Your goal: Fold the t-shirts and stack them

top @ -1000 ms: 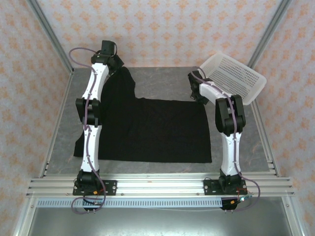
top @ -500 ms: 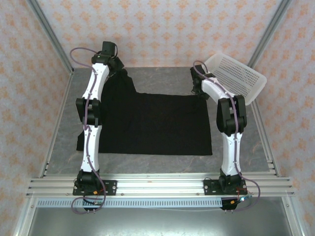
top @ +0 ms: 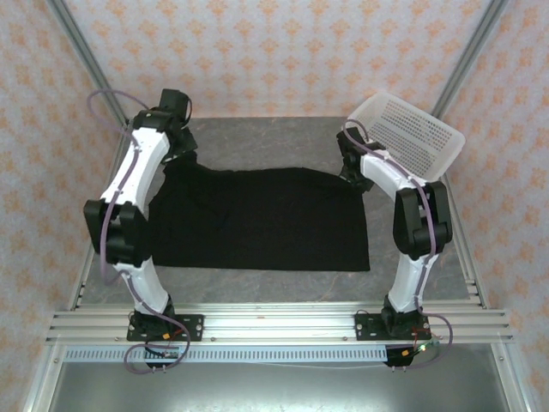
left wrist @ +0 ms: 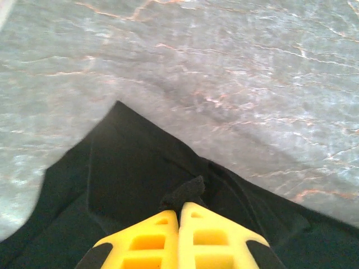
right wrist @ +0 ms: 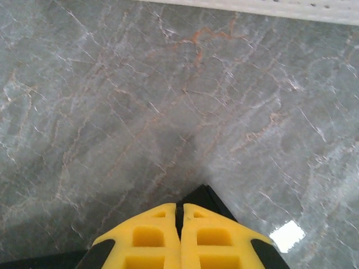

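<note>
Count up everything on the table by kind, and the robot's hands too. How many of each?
Black t-shirt: 1
White basket: 1
Yellow robot hands, the left hand and the right hand: 2
Total: 4

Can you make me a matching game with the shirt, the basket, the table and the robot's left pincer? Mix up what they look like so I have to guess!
Things:
1. t-shirt
2. basket
3. table
4. left pincer

Looks:
A. white, full of little holes
B. grey with marble veins
C. yellow, shut on a bit of cloth
D. black, held up along one edge

Right pairs: 1-D, 2-A, 3-B, 4-C.
</note>
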You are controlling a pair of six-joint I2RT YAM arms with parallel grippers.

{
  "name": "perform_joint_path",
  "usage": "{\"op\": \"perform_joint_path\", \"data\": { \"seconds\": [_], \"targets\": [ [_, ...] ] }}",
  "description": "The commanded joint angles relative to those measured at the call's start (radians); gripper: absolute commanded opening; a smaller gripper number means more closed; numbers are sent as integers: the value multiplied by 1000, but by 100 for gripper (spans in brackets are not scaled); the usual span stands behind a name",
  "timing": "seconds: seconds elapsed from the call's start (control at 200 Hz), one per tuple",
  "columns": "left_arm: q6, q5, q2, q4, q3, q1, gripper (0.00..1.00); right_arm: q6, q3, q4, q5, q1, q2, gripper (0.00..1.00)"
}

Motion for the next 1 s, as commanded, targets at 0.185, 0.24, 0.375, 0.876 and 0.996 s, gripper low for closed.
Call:
{"op": "perform_joint_path", "data": {
  "seconds": [0.185,0.24,0.375,0.876,0.996],
  "targets": [
    [-4,-117,-195,6,-311,31,0,19,-148,-15,14,7,-120,0],
    [-13,-131,-236,-1,-355,31,0,17,-166,-13,14,8,-129,0],
    [-32,-110,-331,2,-468,31,0,11,-192,-18,12,11,-143,0],
    [-179,-133,-488,-7,-743,20,0,19,-261,-38,21,34,-162,0],
    [-207,-135,-482,-9,-779,17,0,27,-264,-63,37,47,-164,0]
  ]
}}
